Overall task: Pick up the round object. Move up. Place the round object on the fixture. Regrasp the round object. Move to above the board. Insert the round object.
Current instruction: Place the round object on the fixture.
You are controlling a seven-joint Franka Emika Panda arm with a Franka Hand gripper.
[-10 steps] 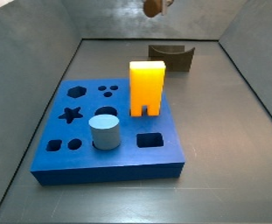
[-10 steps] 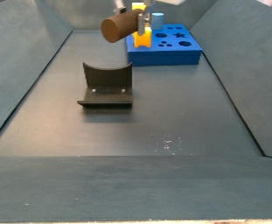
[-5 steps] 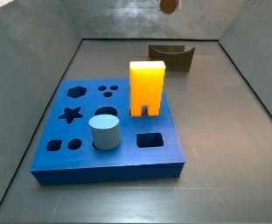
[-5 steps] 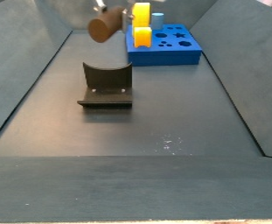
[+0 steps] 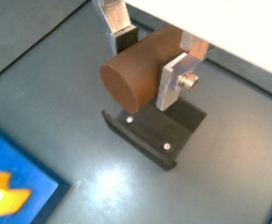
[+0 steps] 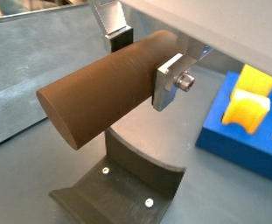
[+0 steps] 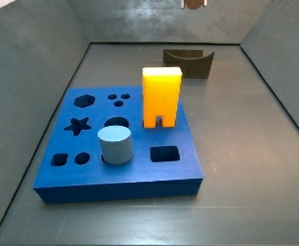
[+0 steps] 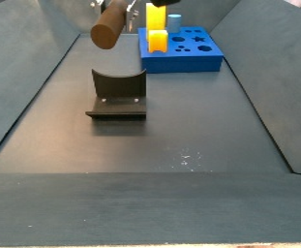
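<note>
1. While clamped between the silver fingers (image 6: 169, 81) of the tool (image 5: 152, 54), round object (image 6: 103, 85) carried crosswise, high above the fixture (image 6: 126, 179); pick-up and lift judged done.
2. Left to do: placing on the fixture, regrasp, travel to the board (image 7: 113, 144), insertion.
3. Against the frames one second back: peg shifted in both side views, further over the fixture (image 8: 116, 95).

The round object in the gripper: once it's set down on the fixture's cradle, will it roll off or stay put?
Probably stays. The round object is a smooth cylinder, so on flat floor it would likely roll, but the fixture has a curved notch that should seat it. It looks rigid; the gripper clamps it without visible denting. It overhangs the fingers, so a tilted release might tip it.
</note>
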